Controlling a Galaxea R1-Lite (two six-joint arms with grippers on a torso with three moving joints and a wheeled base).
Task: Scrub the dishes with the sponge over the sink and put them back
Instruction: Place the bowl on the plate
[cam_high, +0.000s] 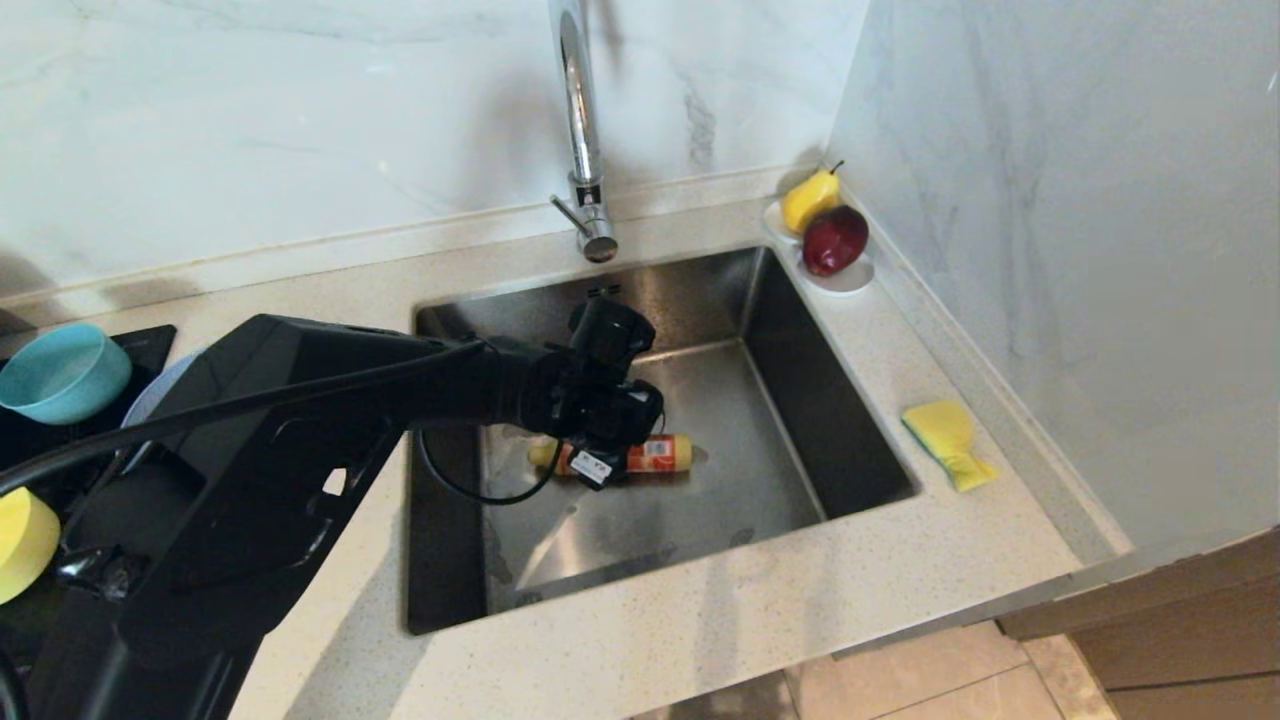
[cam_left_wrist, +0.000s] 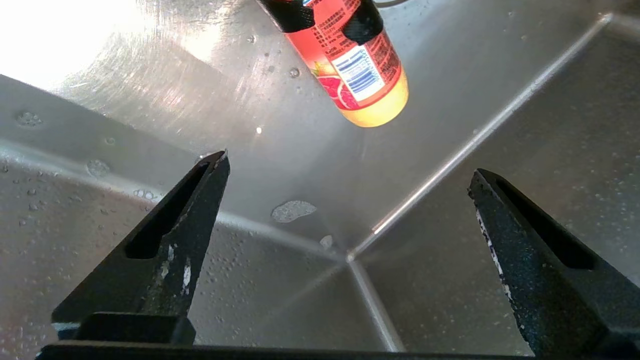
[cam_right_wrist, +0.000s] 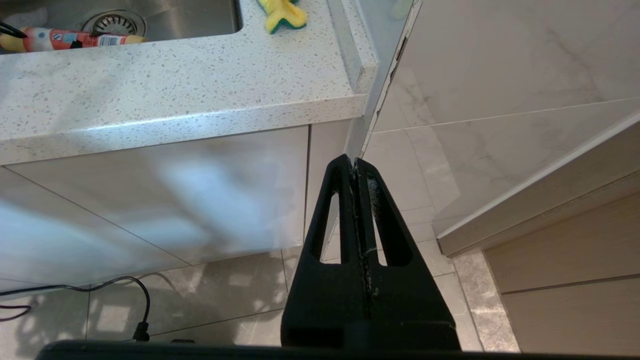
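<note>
My left gripper (cam_high: 605, 425) hangs inside the sink (cam_high: 800, 400), right above an orange detergent bottle (cam_high: 655, 455) lying on the basin floor. In the left wrist view this gripper (cam_left_wrist: 348, 164) is open and holds nothing. A bottom corner of the sink (cam_left_wrist: 250, 125) lies between its fingers, with the bottle (cam_left_wrist: 360, 65) beyond them. The sponge (cam_high: 948, 440) lies on the counter right of the sink. The teal bowl (cam_high: 65, 372), grey-blue plate (cam_high: 150, 395) and yellow bowl (cam_high: 20, 540) sit at the far left. My right gripper (cam_right_wrist: 354, 162) is shut, held higher than the counter top.
A chrome faucet (cam_high: 585, 150) rises behind the sink. A white dish with a pear and a red apple (cam_high: 830, 240) stands in the back right corner by the wall. The right wrist view shows the round drain (cam_right_wrist: 114, 22) and the sponge (cam_right_wrist: 282, 12).
</note>
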